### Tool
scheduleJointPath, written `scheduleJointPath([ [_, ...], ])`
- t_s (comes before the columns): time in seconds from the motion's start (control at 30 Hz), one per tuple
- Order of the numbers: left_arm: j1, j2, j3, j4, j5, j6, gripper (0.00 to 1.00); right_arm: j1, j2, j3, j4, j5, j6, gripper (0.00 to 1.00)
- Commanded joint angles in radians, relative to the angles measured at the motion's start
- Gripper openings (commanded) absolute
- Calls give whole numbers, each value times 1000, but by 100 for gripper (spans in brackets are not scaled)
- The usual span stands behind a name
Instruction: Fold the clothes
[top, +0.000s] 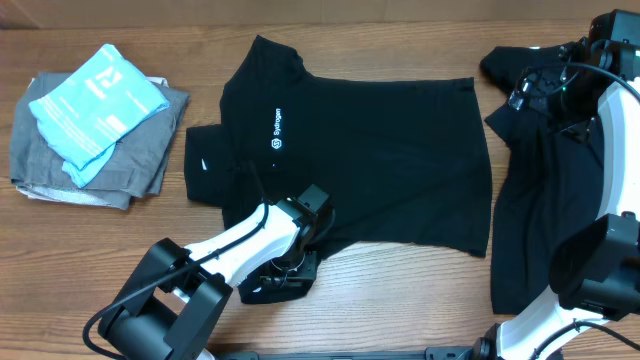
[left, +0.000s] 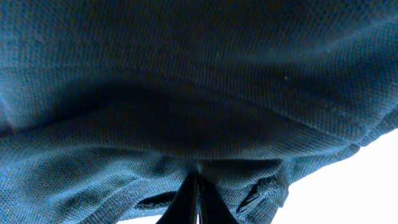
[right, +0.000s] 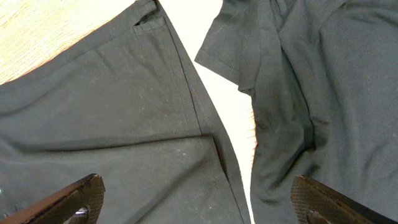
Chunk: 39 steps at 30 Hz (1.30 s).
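1. Wooden table (top: 400, 300): bears every item below.
2. Black polo shirt (top: 380, 150): spread flat at the table's centre, collar to the left, hem to the right, white chest logo and lettering facing up.
3. Second black garment (top: 540, 200): rumpled, at the right of the table just beside the polo's hem. The right wrist view shows a narrow strip of bare table between the two.
4. Grey folded garment (top: 140, 165): far left, well apart from the polo.
5. Light blue packet (top: 95, 110): white print, lying on top of the grey garment.
6. Left gripper (left: 196, 202): at the polo's near edge, fingers pressed together with a pinch of the dark knit fabric clamped between them.
7. Right gripper (right: 196, 186): fingers spread wide and holding nothing, above the gap between the two black garments.
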Motion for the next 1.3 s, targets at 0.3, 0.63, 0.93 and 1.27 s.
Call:
scheduleJointPath([
  [0.3, -1, -172, 25, -25, 20, 25, 4, -3, -12, 14, 3, 7, 4, 100],
  [0.63, -3, -74, 10, 83, -22, -7, 4, -3, -12, 14, 3, 7, 4, 100],
  [0.93, -3, 51, 10, 83, -3, -1, 4, -3, -12, 14, 3, 7, 4, 100],
  [1.27, -11, 72, 10, -68, 4, 47, 4, -3, -12, 14, 3, 7, 4, 100],
])
